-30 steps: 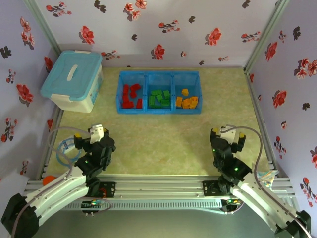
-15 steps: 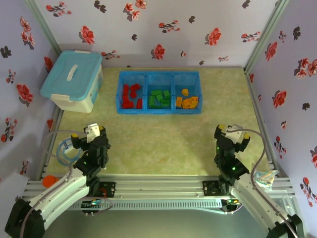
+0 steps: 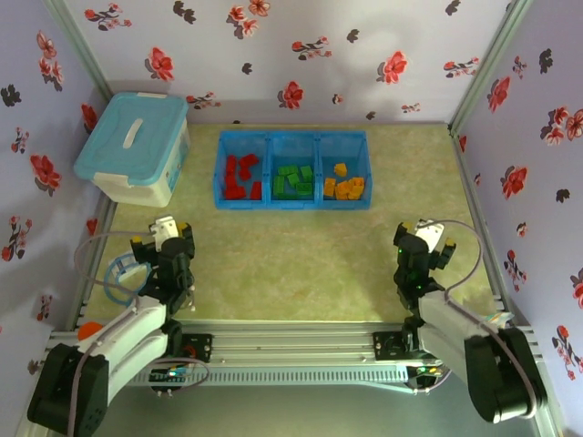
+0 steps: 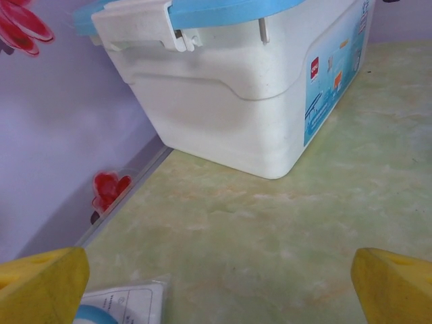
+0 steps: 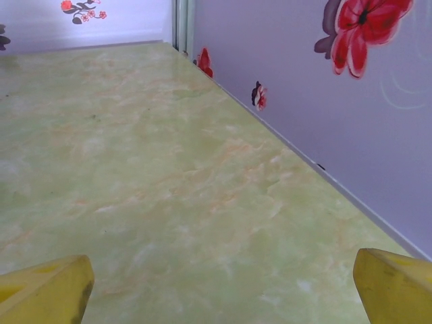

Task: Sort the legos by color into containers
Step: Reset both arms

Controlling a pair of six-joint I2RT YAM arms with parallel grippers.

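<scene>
Flowered lilac walls (image 3: 273,55) stand around the green table (image 3: 291,259), and at its far side the blue tray (image 3: 291,204) holds the legos (image 3: 303,187): red ones (image 3: 239,177) in the left container, green ones (image 3: 291,179) in the middle, orange ones (image 3: 346,188) in the right. The left gripper (image 3: 161,234) and the right gripper (image 3: 424,239) hang near the front edge, well apart from the tray, fingers spread wide, holding nothing.
</scene>
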